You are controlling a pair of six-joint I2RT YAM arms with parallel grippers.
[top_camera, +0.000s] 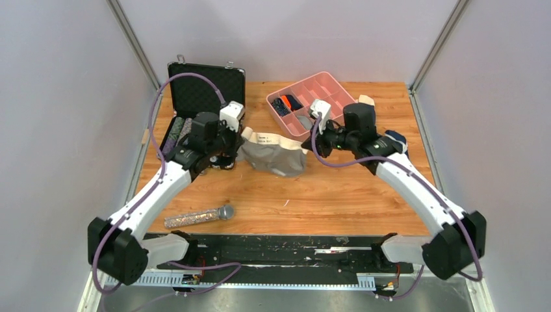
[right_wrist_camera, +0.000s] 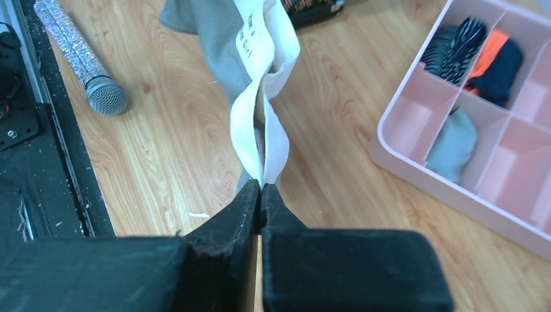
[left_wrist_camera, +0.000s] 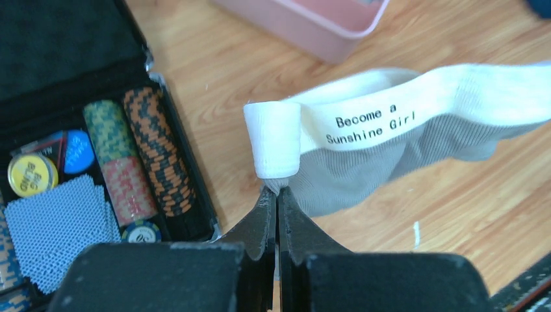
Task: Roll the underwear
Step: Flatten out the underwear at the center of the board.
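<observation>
Left gripper (left_wrist_camera: pixel 276 194) clamps one end of the underwear (left_wrist_camera: pixel 364 175) at its cream band — right gripper (right_wrist_camera: pixel 261 190) pinches the other end. Gray cloth sags between them over the table (top_camera: pixel 338 195).

Left claw (left_wrist_camera: pixel 276 193) clamped tight, right claw (right_wrist_camera: pixel 261 190) clamped tight, both angled inward

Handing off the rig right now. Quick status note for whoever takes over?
Left gripper: shut on the underwear, pinching the left end of its cream band.
Right gripper: shut on the band's other end.
The garment hangs spread between them over the table; whether it touches the wood is unclear.
Done: both ends gripped. No roll visible yet.
Left: probably lay it flat, then roll it.
</observation>
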